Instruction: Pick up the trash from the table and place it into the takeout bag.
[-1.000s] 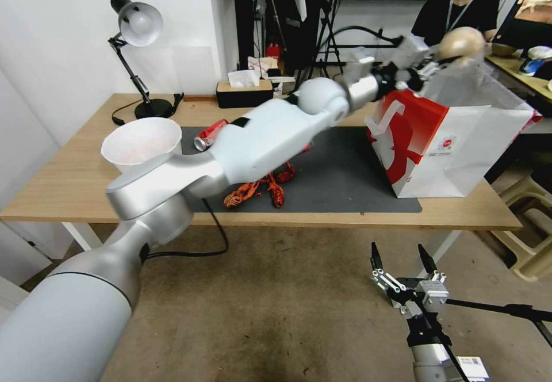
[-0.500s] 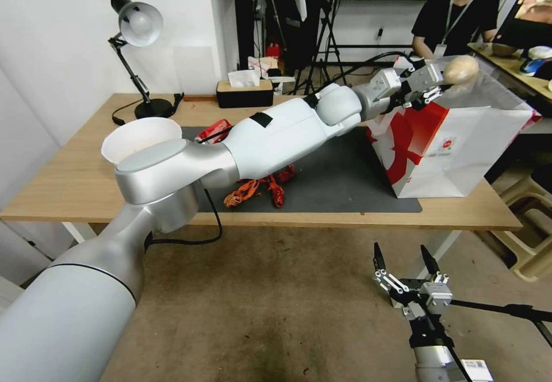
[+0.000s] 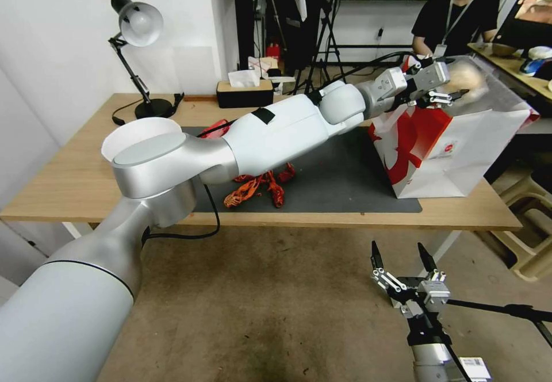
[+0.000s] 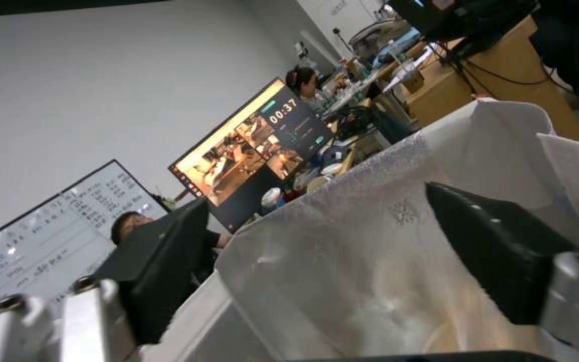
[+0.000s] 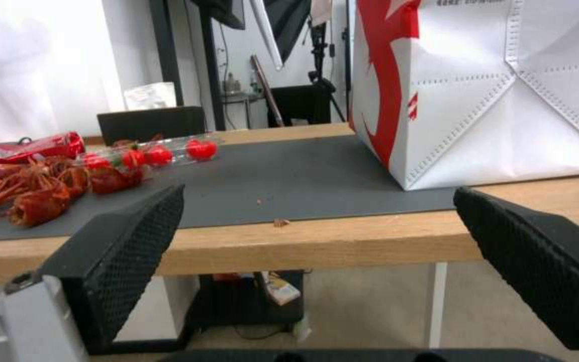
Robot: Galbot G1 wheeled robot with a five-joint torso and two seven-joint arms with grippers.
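The left end effector (image 3: pixel 447 86) is hovering over the takeout bag's (image 3: pixel 460 146) mouth with fingers spread — the small clear bag (image 3: pixel 467 77) is dropping just beyond them. The red soda can (image 5: pixel 31 146) is lying on the table (image 3: pixel 69 180), not yet collected. The right end effector (image 3: pixel 402 267) is waiting open in front of the table.

The pale lump (image 3: pixel 463 77) at the mouth of the takeout bag (image 3: pixel 460 140) is a blur, its outline unclear. The left arm covers most of the red soda can (image 3: pixel 214 130). The frame's right edge just clears the bag's far corner.
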